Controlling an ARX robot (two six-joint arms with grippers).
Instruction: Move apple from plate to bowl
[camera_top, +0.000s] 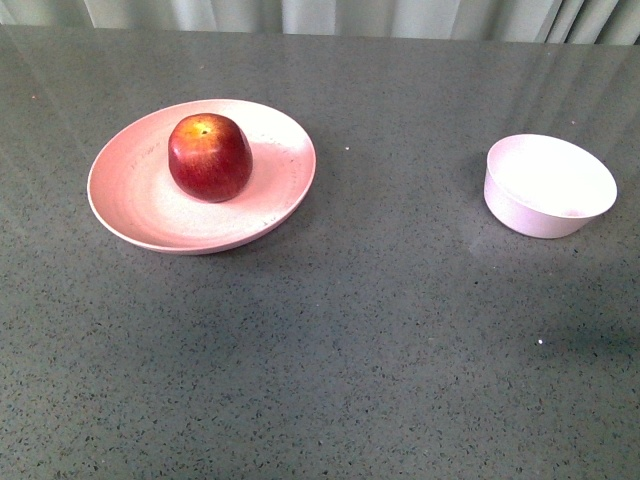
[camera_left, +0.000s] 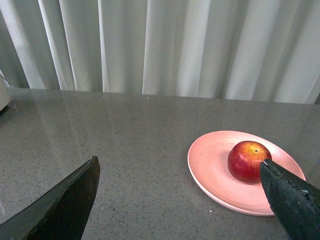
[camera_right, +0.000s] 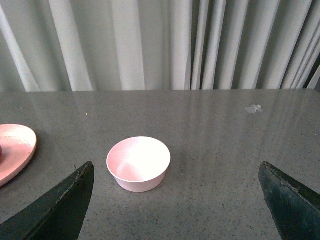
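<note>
The dark red apple (camera_top: 210, 157) sits on the wide pink plate (camera_top: 125, 195) at the table's left. The small pale bowl (camera_top: 548, 185) stands empty at the right. Neither arm shows in the front view. In the left wrist view the apple (camera_left: 247, 161) rests on the plate (camera_left: 210, 165), ahead of my open left gripper (camera_left: 180, 200); one fingertip (camera_left: 280, 185) overlaps the apple's edge in the picture. In the right wrist view the bowl (camera_right: 138, 163) stands ahead of my open, empty right gripper (camera_right: 175, 200); the plate's rim (camera_right: 17, 145) shows at the edge.
The grey speckled table (camera_top: 380, 330) runs between plate and bowl. White curtains (camera_left: 200, 45) hang behind the table's far edge. A pale object (camera_left: 4, 92) peeks in at the edge of the left wrist view.
</note>
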